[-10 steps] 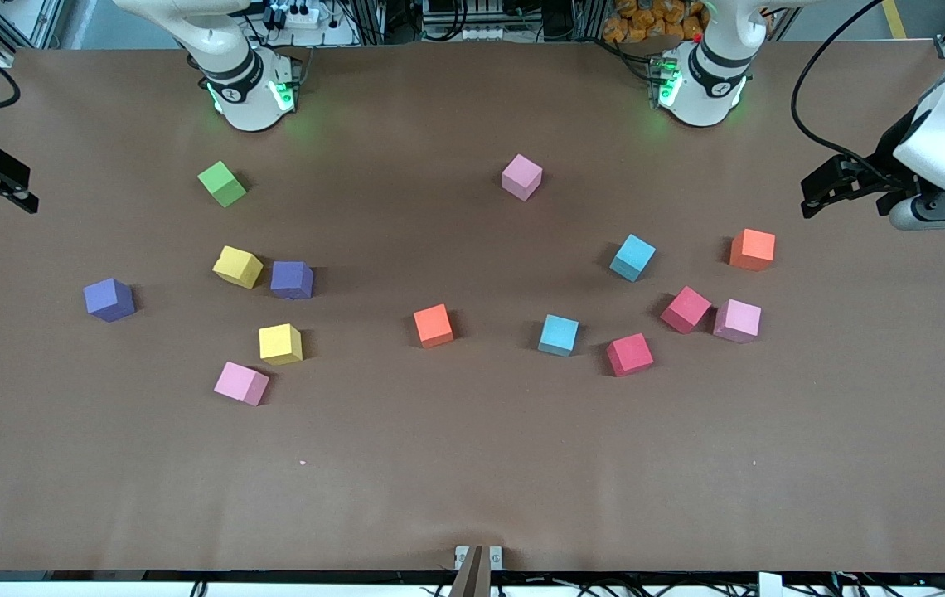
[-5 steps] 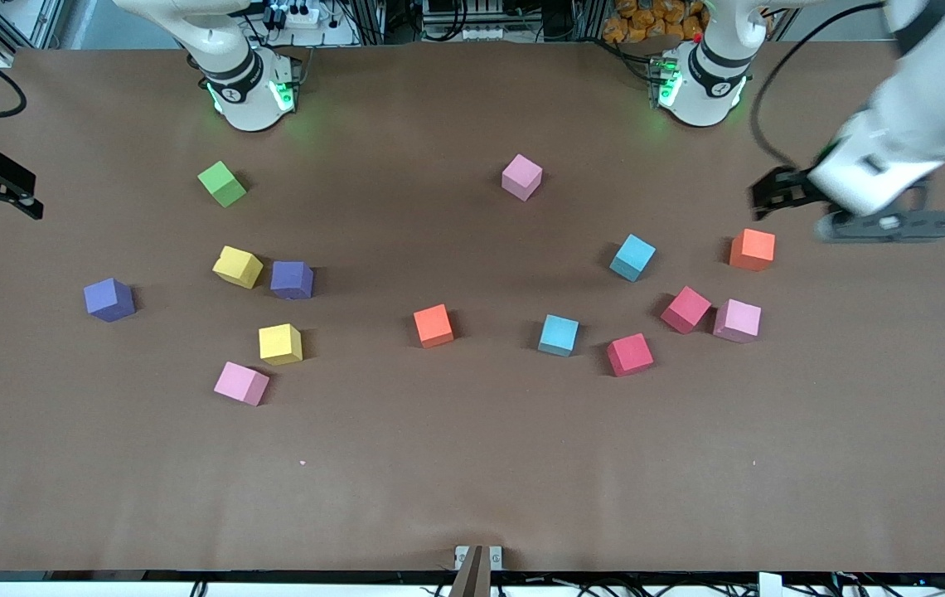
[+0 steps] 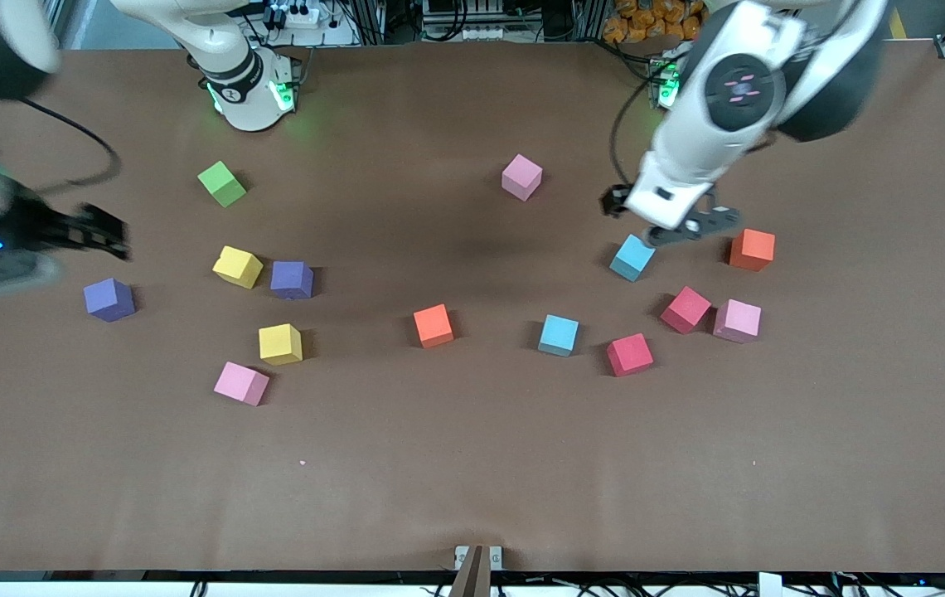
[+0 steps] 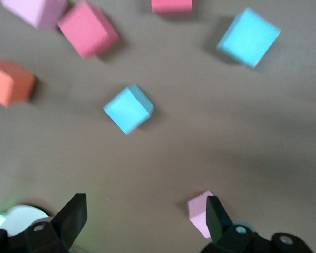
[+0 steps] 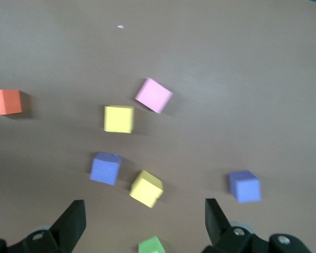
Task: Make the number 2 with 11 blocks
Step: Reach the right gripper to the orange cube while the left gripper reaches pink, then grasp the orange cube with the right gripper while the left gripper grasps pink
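The blocks lie scattered singly on the brown table [image 3: 472,464], and no number 2 is in view. Toward the left arm's end are a light blue [image 3: 632,257], orange [image 3: 752,249], two red [image 3: 685,309] [image 3: 629,354], a pink [image 3: 737,321] and a second light blue block [image 3: 559,335]. My left gripper [image 3: 661,225] [image 4: 145,211] hangs open and empty over the first light blue block [image 4: 128,109]. Toward the right arm's end are two yellow [image 3: 237,266] [image 3: 280,343], two purple [image 3: 291,279] [image 3: 109,299] and a pink block [image 3: 241,383]. My right gripper [image 3: 112,235] [image 5: 143,211] is open above the table near the outer purple one.
A green cube [image 3: 222,183] sits near the right arm's base. Another pink block [image 3: 521,177] lies mid-table toward the bases, and an orange one [image 3: 433,325] at the middle. A broad bare strip of table runs along the edge nearest the front camera.
Both arms swung in from the table's ends. The left gripper came over the light blue block; the right gripper moved inward toward the purple one. No block moved.
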Robot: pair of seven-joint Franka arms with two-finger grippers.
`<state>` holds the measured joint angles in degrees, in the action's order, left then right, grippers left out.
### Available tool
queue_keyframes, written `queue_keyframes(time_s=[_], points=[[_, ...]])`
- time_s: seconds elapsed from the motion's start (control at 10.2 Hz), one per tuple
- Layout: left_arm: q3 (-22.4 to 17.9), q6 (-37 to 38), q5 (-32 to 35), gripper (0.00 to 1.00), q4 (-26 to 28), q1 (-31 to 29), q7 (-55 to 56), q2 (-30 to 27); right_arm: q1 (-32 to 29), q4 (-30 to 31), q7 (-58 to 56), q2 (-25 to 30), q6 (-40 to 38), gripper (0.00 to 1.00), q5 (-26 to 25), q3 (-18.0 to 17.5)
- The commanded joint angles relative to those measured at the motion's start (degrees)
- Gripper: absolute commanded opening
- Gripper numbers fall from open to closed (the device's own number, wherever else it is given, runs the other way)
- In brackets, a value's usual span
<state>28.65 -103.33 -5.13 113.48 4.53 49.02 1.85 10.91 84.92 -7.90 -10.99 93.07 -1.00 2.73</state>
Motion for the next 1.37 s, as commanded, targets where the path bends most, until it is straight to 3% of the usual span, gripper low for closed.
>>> queue_keyframes(time_s=[0.0, 0.59, 0.98, 1.17, 1.27], points=[[9.2, -6.0, -1.6, 1.00, 6.0, -2.8, 13.6, -0.7, 8.7, 0.6, 6.2, -8.6, 7.0, 1.00, -0.2, 0.1], [25.7, -29.5, -3.3, 1.00, 19.5, -8.6, 39.5, 3.9, 19.6, 1.1, 21.1, -21.1, 24.5, 1.00, -0.3, 0.1], [28.5, -36.0, -3.0, 1.00, 24.2, -7.8, 41.2, 6.1, 23.9, 7.1, 29.5, -22.5, 34.2, 1.00, -0.1, -0.4], [28.6, -38.4, -3.0, 1.00, 24.9, -6.9, 41.2, 8.2, 26.8, 7.1, 34.2, -24.6, 38.5, 1.00, 5.8, -0.4], [28.4, -40.1, -2.9, 1.00, 25.2, -5.1, 42.1, 10.3, 27.8, 7.0, 36.3, -26.2, 40.8, 1.00, 6.1, -0.4]])
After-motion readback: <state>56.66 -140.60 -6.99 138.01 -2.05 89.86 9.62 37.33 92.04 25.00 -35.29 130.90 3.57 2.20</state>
